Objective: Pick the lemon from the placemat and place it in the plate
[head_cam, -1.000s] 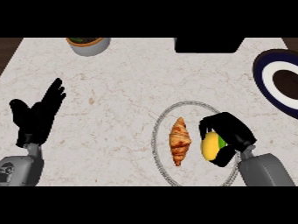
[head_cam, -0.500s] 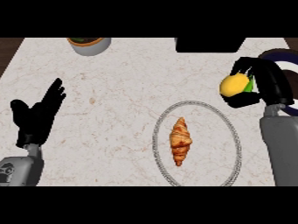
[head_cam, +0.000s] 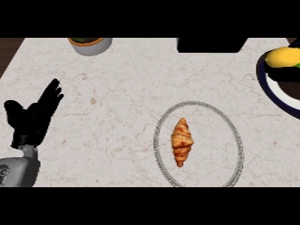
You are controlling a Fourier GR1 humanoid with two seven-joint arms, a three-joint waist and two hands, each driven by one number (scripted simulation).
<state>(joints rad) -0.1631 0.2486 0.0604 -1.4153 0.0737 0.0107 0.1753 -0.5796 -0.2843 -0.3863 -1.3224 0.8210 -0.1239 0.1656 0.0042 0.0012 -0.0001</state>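
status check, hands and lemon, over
Left hand open, resting at left. Right hand's fingers curled round lemon, over the dark plate at right edge. Croissant lies apart, nothing in the way.

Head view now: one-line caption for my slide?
Right hand holds the lemon over the plate; croissant stays on the placemat.

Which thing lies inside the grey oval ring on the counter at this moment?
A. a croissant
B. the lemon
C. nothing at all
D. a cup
A: the croissant lies alone inside the grey ring, while the lemon is at the view's upper right over the dark blue plate.
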